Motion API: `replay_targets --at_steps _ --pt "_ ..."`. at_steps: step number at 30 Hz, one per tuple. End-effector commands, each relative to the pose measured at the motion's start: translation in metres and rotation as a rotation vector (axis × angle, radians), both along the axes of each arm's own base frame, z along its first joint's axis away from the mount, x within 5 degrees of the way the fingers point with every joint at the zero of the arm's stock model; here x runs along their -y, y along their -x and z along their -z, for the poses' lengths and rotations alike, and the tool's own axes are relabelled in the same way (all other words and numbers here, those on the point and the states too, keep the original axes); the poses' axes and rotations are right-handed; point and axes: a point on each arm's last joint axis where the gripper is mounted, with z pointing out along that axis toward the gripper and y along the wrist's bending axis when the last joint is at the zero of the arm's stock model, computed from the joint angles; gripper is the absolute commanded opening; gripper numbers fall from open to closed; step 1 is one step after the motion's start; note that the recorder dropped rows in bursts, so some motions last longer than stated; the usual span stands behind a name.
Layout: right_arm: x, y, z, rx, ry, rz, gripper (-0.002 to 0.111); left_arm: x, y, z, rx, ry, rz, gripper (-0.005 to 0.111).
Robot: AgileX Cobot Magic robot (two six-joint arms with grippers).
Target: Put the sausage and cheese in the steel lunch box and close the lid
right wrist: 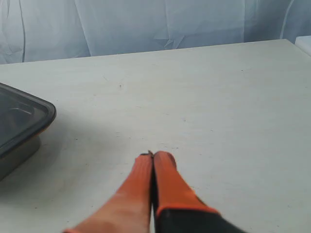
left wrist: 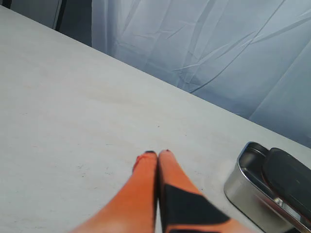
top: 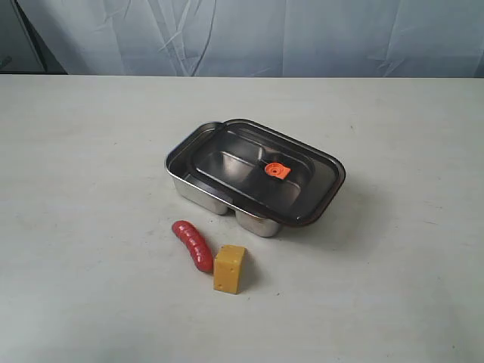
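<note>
The red sausage (top: 193, 245) lies on the table in front of the steel lunch box (top: 193, 187), and the yellow cheese (top: 229, 268) stands touching its near end. The dark lid (top: 265, 180) with an orange valve tab (top: 277, 171) rests askew on the box, shifted to the right, leaving the box's left edge uncovered. Neither arm shows in the exterior view. My left gripper (left wrist: 158, 153) is shut and empty over bare table, with the box (left wrist: 248, 187) and lid (left wrist: 290, 179) off to one side. My right gripper (right wrist: 153, 155) is shut and empty, the lid's corner (right wrist: 22, 119) off to its side.
A wide pale table (top: 393, 280) carries everything. A wrinkled white-blue curtain (top: 249, 34) hangs behind its far edge.
</note>
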Motion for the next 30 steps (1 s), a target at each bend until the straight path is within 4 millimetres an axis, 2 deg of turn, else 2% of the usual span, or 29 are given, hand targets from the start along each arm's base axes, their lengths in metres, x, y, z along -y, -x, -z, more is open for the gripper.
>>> replay_targets --at_steps 1,8,10,11,13,14,15,16,17,18,21,22,23,24,25,26,28,30 --pt "0.000 0.000 -0.003 0.024 0.008 0.004 -0.001 0.000 0.000 0.001 0.007 -0.013 0.003 0.000" --pt "0.000 0.000 -0.003 0.031 0.018 0.002 -0.001 0.000 0.000 0.001 0.007 -0.013 0.003 0.000" --pt "0.002 -0.001 -0.009 0.087 0.168 -0.013 -0.001 0.000 0.000 0.001 0.007 -0.013 0.003 0.000" --pt "0.003 -0.002 -0.016 0.164 0.305 -0.031 -0.001 0.000 0.000 0.001 0.007 -0.013 0.003 0.000" --pt "0.000 -0.003 -0.024 0.260 0.329 -0.054 -0.001 0.000 0.000 0.001 0.007 -0.013 0.003 0.000" --pt "-0.002 -0.003 -0.028 0.300 0.300 -0.061 -0.001 0.000 0.000 0.001 0.007 -0.013 0.003 0.000" --pt "-0.005 -0.002 -0.037 0.405 -0.056 -0.051 -0.001 0.000 0.000 0.001 0.007 -0.013 0.003 0.000" --pt "-0.005 -0.002 -0.041 0.443 -0.245 -0.039 -0.001 0.000 0.000 0.001 0.007 -0.013 0.003 0.000" --pt "-0.003 0.000 -0.049 0.512 -0.576 -0.016 -0.001 0.000 0.000 0.001 0.007 -0.013 0.003 0.000" --pt "-0.001 0.000 -0.052 0.546 -0.681 -0.003 -0.001 0.000 0.000 0.001 0.007 -0.013 0.003 0.000" --pt "0.002 0.001 -0.053 0.565 -0.830 0.021 -0.001 0.000 0.000 0.001 0.007 -0.013 0.003 0.000" --pt "0.001 -0.001 -0.048 0.487 -1.006 0.040 -0.001 0.000 0.000 0.001 0.007 -0.013 0.003 0.000" --pt "-0.001 -0.001 -0.044 0.434 -1.079 0.046 -0.001 0.000 0.000 0.001 0.007 -0.013 0.003 0.000" --pt "-0.005 -0.002 -0.036 0.315 -1.142 0.050 -0.001 0.000 0.000 0.001 0.007 -0.013 0.003 0.000" --pt "-0.009 -0.003 -0.029 0.217 -1.129 0.048 -0.001 0.000 0.000 0.001 0.007 -0.013 0.003 0.000" --pt "-0.015 -0.001 -0.026 0.115 -1.021 -0.005 -0.001 0.000 0.000 0.001 0.007 -0.013 0.003 0.000" --pt "-0.017 0.000 -0.030 0.141 -0.859 -0.080 -0.001 0.000 0.000 0.001 0.007 -0.013 0.003 0.000" --pt "-0.017 0.000 -0.035 0.200 -0.806 -0.123 -0.001 0.000 0.000 0.001 0.007 -0.013 0.003 0.000"
